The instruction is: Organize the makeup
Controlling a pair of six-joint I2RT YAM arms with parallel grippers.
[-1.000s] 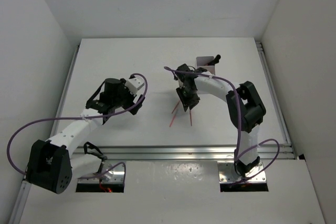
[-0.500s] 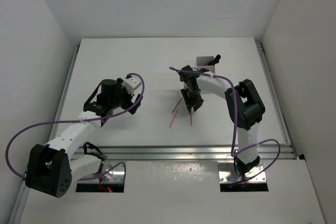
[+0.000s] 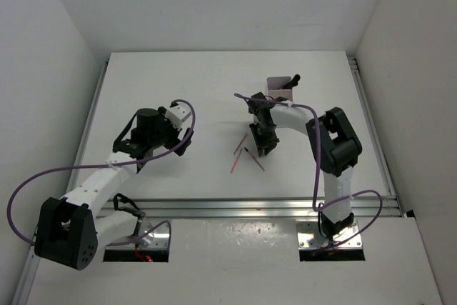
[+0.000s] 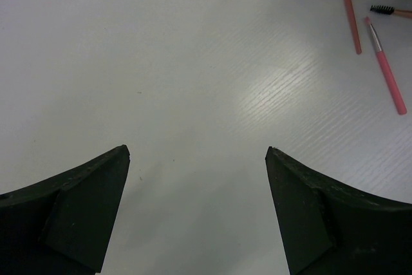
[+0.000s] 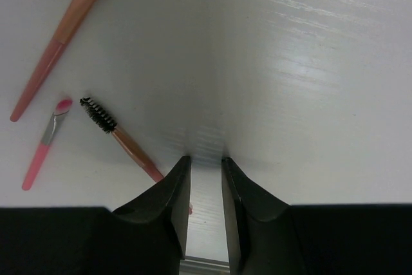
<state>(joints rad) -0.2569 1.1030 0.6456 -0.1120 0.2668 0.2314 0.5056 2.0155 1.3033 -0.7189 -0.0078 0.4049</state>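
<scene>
On the table (image 3: 178, 83), the pencil (image 5: 58, 45), small brush (image 5: 44, 146) and wand (image 5: 122, 140) lie close together; the box (image 3: 277, 83) stands behind them, rightward.

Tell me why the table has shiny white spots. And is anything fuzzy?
Left wrist view: light glares off the table in a bright patch, and the left gripper's fingers are dark shapes with little detail. Right wrist view: glare at the upper right, a grey shadow above the right gripper's fingers, and the bristly brush is sharp. Top view: even light, and the pencils are only thin lines.

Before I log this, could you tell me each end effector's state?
Left end effector: open, empty.
Right end effector: nearly closed; spoolie grip cannot be told.
</scene>
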